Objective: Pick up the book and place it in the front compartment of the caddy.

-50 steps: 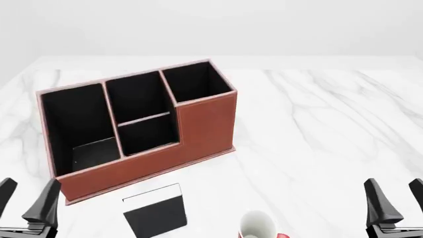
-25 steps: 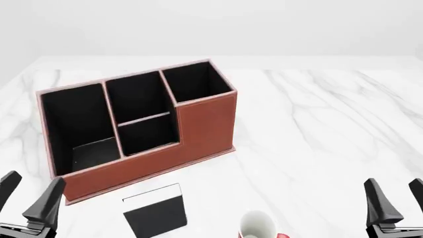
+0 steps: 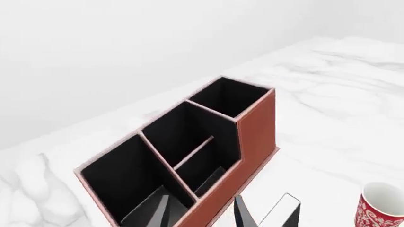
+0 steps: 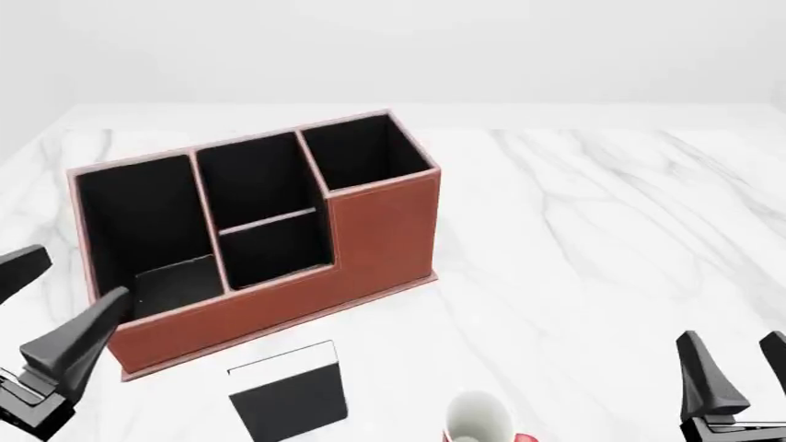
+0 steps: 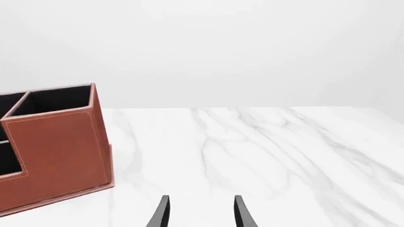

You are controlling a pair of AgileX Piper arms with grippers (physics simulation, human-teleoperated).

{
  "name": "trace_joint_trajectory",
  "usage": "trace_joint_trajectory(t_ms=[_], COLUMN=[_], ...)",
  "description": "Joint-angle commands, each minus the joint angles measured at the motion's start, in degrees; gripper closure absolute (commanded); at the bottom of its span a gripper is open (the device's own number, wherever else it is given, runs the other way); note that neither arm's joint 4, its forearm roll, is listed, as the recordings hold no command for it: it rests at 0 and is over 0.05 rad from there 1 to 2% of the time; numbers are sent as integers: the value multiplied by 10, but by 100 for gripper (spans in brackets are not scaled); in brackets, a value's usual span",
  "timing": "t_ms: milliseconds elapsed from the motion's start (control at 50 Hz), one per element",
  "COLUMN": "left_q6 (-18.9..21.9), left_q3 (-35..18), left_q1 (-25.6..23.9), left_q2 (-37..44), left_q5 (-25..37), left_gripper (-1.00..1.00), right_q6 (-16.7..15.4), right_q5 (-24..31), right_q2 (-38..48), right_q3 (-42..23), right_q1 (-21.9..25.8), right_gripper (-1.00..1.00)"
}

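Book [image 4: 290,391] upright on table [image 4: 590,239] near front edge, just in front of caddy [image 4: 258,239], apart from it. Front compartment [image 4: 272,249] holds nothing. Mug [image 4: 481,419] (white-and-red) just right of book. Left gripper [image 4: 43,299] spread, beside caddy's left end. Right gripper [image 4: 734,368] spread, front right corner.

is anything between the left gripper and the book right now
Nothing visible. The left gripper, open, hangs beside the caddy's near left corner; the book stands upright on bare table to its right, and the mug sits beyond it.
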Motion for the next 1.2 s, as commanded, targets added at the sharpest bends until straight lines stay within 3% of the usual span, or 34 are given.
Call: trace_joint_trajectory(t_ms=[20,100,180,300,360,440,540,760,1060,1200], left_q6=[59,101,112,139,172,197,189,222,254,240], left_q3=[-133,-171,-209,-233,-243,-254,-259,-307,-299,-298], left_q1=[-74,-81,-97,-110,-97,-115,-132,-138,-143,-174], left_q2=[85,128,152,181,194,215,243,295,324,353], left_q5=[107,145,177,211,218,249,287,341,358,357], left_gripper=[-100,-100,-100,-100,-100,-100,-100,-100,-100,-100], right_q6=[-1,-1,-2,-2,-2,-2,-2,-2,-1,-2], right_q5=[0,0,0,0,0,0,0,0,0,0], right_q2=[-1,-1,-1,-1,-1,-1,-1,-1,-1,-1], right_q3=[0,0,0,0,0,0,0,0,0,0], right_q1=[0,0,0,0,0,0,0,0,0,0], right_gripper=[-100,-100,-100,-100,-100,-100,-100,-100,-100,-100])
